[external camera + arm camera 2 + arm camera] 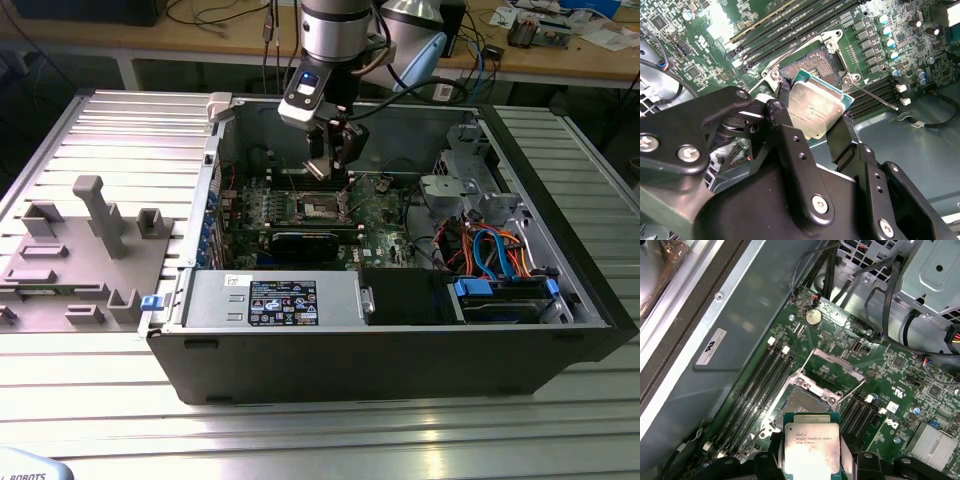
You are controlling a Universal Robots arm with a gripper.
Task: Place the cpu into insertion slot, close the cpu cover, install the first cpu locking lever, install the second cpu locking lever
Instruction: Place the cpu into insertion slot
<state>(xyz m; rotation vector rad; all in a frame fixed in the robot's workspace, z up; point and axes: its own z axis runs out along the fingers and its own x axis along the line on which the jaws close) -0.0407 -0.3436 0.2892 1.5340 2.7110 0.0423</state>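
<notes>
Pinched in the gripper (332, 170), with fingers (782, 97) shut on two opposite edges of the cpu (811, 445) and the dull metal top facing up in both wrist views. Held in the air over the green motherboard (900, 390), near the insertion slot (807, 400) but apart from it and not yet seated. Open and bare below: the socket's dark centre, with the cpu cover (837, 361) swung up at its far edge and a thin locking lever (852, 390) standing out unlatched beside it. Long memory slots (760, 385) along both sides of the socket. Probably very light, thin and fully stiff, so no sag or flex to allow for. Probably slick on the plated lid and along the narrow green board edges, so liable to twist or slide in a pinch that sits off-centre. Best taken just as here, by the bare side edges around mid-length, clear of the underside and leaving the corners free for lining up with the socket frame. Likely fragile where it counts: contacts underneath and fine socket pins, neither forgiving of scraping, tilt, a drop or hard pressing. Little squeeze needed for so slight a load, only enough to stop slipping.
</notes>
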